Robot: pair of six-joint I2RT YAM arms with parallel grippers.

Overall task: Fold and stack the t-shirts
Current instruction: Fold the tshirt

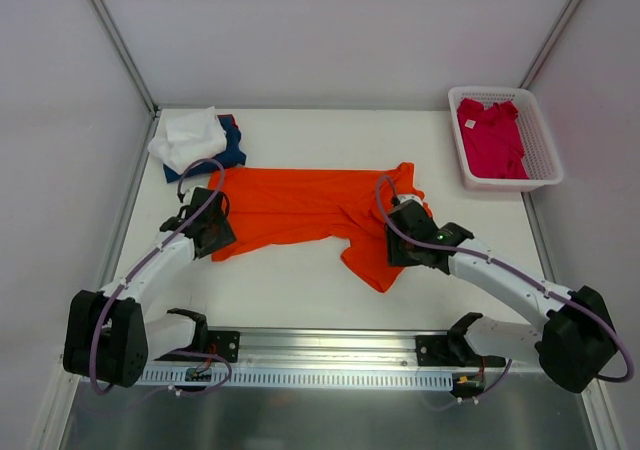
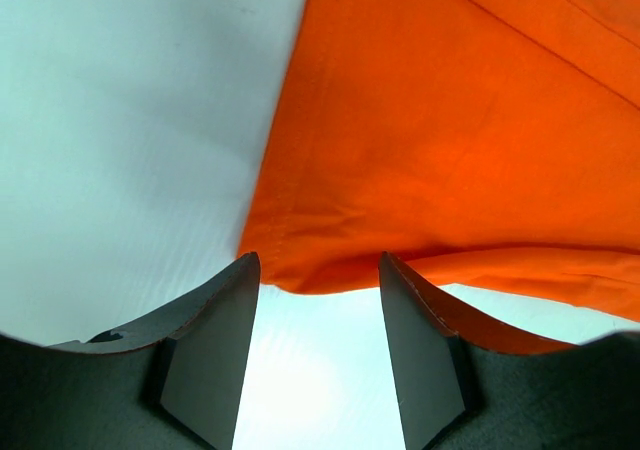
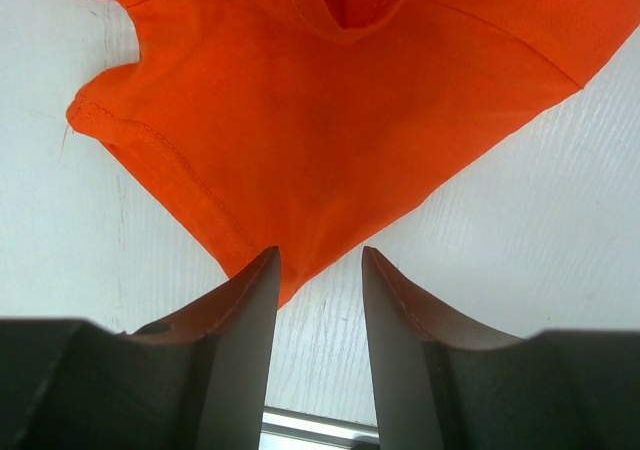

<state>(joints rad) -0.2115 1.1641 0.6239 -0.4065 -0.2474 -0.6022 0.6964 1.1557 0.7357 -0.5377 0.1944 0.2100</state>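
At the middle of the worktop (image 1: 300, 295), the orange shirt (image 1: 300, 210) is spread lengthwise from left to right, smooth at its left end and rumpled at its right. A white shirt (image 1: 188, 135) lies folded on a navy shirt (image 1: 233, 152) at the far left corner. A crimson shirt (image 1: 490, 135) is kept in the basket (image 1: 547, 175) at the far right.

The left tool (image 2: 318, 260) is set low at the near left corner of the orange shirt. Its jaws are parted to a middling width, the hem lies just at the tips, and nothing is pinched. The right tool (image 3: 320, 252) is set at a pointed flap, probably a sleeve, at the near right. Its jaws are also parted, and the point of cloth lies between the tips ungripped.

The step in hand is judged to be the taking of two edges for a fold.

1. Each tool should be advanced until the hem sits well back between the pads. A shallow pinch on the flap's point is likely to slip.
2. The lower finger should be slid along the worktop, under all layers.
3. Both tools should be closed together and raised evenly.
4. The cloth should be kept taut between the tools, so that the rumple is drawn out and a straight fold line is formed.
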